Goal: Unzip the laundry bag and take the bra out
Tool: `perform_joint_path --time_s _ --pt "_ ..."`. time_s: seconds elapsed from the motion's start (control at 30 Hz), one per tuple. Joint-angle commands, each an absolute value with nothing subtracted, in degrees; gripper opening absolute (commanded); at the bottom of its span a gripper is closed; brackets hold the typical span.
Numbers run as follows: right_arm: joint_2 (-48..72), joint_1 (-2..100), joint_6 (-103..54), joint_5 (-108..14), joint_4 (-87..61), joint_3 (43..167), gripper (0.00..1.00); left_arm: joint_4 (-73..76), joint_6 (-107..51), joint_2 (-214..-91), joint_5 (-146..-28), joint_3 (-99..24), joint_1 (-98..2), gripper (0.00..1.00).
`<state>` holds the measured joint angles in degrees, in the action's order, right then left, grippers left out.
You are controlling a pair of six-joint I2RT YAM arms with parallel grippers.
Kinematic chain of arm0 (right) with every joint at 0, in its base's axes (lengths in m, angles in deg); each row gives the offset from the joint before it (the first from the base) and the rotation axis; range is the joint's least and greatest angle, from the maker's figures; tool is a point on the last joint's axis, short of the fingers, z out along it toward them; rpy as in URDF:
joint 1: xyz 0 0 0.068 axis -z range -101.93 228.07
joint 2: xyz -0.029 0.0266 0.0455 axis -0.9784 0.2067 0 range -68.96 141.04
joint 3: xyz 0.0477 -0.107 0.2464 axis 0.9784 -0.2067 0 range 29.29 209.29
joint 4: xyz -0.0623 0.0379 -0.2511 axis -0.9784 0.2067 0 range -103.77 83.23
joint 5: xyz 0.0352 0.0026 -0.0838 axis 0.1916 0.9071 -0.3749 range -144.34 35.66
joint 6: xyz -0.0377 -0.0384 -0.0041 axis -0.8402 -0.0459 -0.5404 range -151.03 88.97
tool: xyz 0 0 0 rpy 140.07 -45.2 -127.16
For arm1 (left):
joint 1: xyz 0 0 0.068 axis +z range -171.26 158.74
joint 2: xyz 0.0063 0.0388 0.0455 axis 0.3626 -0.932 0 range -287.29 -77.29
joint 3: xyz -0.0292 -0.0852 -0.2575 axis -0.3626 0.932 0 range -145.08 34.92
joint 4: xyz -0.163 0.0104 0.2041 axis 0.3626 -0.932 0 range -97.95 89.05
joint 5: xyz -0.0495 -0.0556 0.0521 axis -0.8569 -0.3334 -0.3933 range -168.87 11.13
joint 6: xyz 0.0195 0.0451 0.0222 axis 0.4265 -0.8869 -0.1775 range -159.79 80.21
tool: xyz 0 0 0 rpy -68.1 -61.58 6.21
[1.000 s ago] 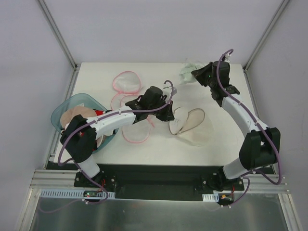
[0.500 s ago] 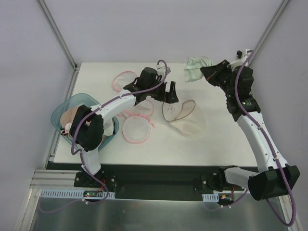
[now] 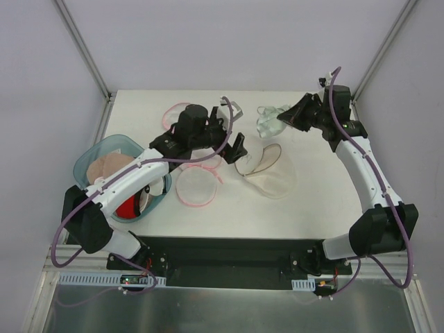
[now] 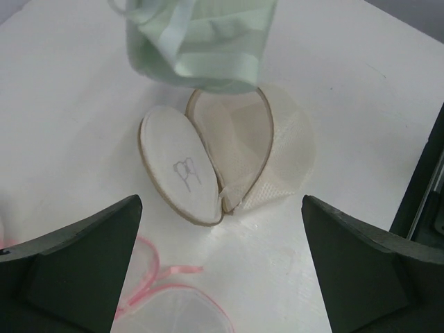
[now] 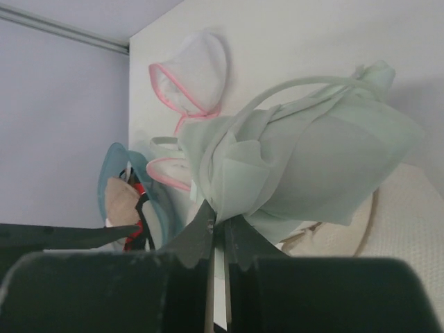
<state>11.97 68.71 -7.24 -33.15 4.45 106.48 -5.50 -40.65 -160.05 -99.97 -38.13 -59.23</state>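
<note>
The laundry bag (image 3: pixel 272 175) lies unzipped on the table, its two cream mesh halves spread like a clamshell (image 4: pixel 229 156), with the logo half on the left. Above its far edge hangs the bra (image 3: pixel 268 122), pale greenish-white (image 4: pixel 198 38), with a strap looping out of the bunched fabric (image 5: pixel 312 156). My right gripper (image 3: pixel 286 119) is shut on the bra (image 5: pixel 220 220), pinching a fold of it. My left gripper (image 3: pixel 232 137) hovers just left of the bag and stands wide open (image 4: pixel 220 205) with nothing between its fingers.
Pink-rimmed mesh pouches (image 3: pixel 195 187) lie at the back left (image 3: pixel 182 116) and in front of the left arm. A teal basin (image 3: pixel 104 147) at the left edge holds a peach cloth (image 3: pixel 109 166) and a red item (image 3: pixel 126 207). Frame posts stand at both back corners.
The left gripper has opened, let go of the bag and risen. The right gripper has carried the bra from the back of the table to above the bag's far edge.
</note>
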Motion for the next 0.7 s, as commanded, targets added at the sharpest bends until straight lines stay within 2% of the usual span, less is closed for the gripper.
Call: perform_joint_path --time_s 0.0,0.4,0.47,0.53,0.57,0.63,0.67 --pt "12.87 68.93 -2.56 -24.91 5.05 110.32 0.01 -2.09 -51.47 -160.43 -94.17 -38.11 -65.20 0.99" --pt "11.99 68.85 -2.55 -23.32 4.51 109.27 0.02 -1.12 -49.28 -172.99 -91.26 -52.78 -69.42 0.99" --pt "11.81 68.93 -2.46 -23.23 4.16 108.66 0.01 -1.12 -48.58 -175.19 -91.17 -55.25 -69.42 0.96" --pt "11.55 68.93 -2.46 -22.97 4.07 108.39 0.01 -1.12 -47.70 -176.86 -91.96 -57.09 -69.42 0.84" --pt "11.55 68.93 -2.55 -22.88 4.07 107.95 0.01 -1.12 -47.35 -177.31 -91.96 -57.53 -69.51 0.67" --pt "11.29 69.02 -2.55 -22.27 3.81 107.86 0.01 -1.12 -46.73 -178.36 -92.32 -58.50 -69.51 0.52" --pt "11.20 68.93 -2.55 -22.09 3.81 107.69 0.01 -1.12 -46.64 -178.45 -92.05 -58.59 -69.42 0.39"
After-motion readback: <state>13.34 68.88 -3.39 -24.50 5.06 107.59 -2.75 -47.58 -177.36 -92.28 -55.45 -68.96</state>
